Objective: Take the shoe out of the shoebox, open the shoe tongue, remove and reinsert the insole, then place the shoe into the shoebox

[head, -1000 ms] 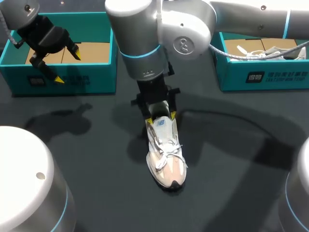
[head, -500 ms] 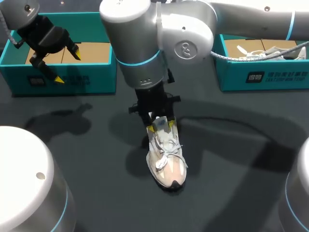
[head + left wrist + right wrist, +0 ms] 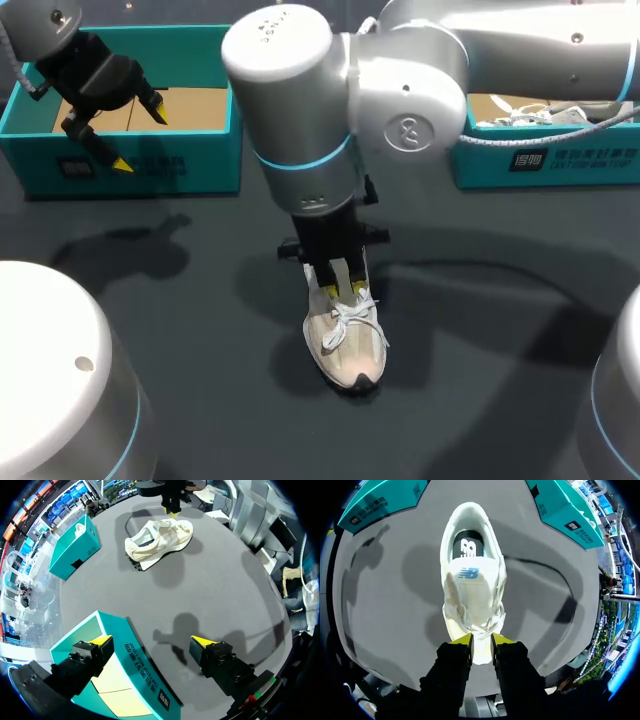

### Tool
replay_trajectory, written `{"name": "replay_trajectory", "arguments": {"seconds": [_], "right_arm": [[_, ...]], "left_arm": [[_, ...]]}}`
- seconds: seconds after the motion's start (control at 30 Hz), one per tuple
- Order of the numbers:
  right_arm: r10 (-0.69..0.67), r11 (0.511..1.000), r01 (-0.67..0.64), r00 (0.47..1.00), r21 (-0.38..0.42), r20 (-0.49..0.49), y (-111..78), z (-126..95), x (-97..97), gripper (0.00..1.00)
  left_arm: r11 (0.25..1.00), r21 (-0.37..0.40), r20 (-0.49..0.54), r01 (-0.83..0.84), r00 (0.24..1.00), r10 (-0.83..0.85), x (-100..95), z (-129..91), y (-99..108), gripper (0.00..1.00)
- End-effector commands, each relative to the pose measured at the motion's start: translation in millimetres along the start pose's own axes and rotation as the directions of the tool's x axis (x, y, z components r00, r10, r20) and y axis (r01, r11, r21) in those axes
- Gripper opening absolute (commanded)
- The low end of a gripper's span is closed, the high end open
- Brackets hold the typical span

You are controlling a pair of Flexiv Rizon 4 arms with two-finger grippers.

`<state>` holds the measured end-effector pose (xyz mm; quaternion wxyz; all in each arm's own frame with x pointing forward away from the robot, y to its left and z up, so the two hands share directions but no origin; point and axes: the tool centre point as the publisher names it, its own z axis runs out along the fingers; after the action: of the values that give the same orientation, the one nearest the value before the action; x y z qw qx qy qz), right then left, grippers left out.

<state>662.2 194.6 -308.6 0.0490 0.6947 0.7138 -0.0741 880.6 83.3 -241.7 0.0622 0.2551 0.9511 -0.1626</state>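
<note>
A cream sneaker (image 3: 345,335) lies on the dark table mid-scene, toe toward the front edge. My right gripper (image 3: 343,289) points straight down at its lace area, just behind the bow. From the right wrist view, that gripper (image 3: 481,641) is open by a narrow gap, with the sneaker (image 3: 472,580) showing between and ahead of the yellow tips; whether they touch it I cannot tell. My left gripper (image 3: 135,135) hangs wide open and empty over the front wall of the left teal shoebox (image 3: 180,160). The left wrist view shows the same gripper (image 3: 152,641), the box (image 3: 142,672) and the sneaker (image 3: 160,537) far ahead.
A second teal shoebox (image 3: 545,160) stands at the back right with another white shoe (image 3: 530,110) inside. My right arm's large joints (image 3: 330,110) cover the middle of the table's back and hide the sneaker's heel.
My right gripper has moved from over the tongue forward to the laces, and its fingers have drawn much closer together. The left arm and the sneaker have stayed put.
</note>
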Motion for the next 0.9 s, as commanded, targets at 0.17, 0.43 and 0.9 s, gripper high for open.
{"name": "replay_trajectory", "arguments": {"seconds": [0.17,0.43,0.9], "right_arm": [[-0.045,0.998,0.043,0.998,-0.039,-0.044,17.5,12.7,-7.3,0.18],[-0.112,0.992,0.106,0.990,-0.073,-0.085,47.1,24.3,-3.3,0.18],[-0.171,0.981,0.161,0.981,-0.112,-0.086,60.1,13.7,6.4,0.20]], "left_arm": [[1.000,-0.002,-0.002,-0.001,1.000,0.001,-0.3,0.1,-0.1,1.00],[1.000,-0.002,-0.002,-0.001,1.000,0.001,-0.3,0.1,-0.1,1.00],[1.000,-0.002,-0.002,-0.001,1.000,0.001,-0.3,0.1,-0.1,1.00]]}}
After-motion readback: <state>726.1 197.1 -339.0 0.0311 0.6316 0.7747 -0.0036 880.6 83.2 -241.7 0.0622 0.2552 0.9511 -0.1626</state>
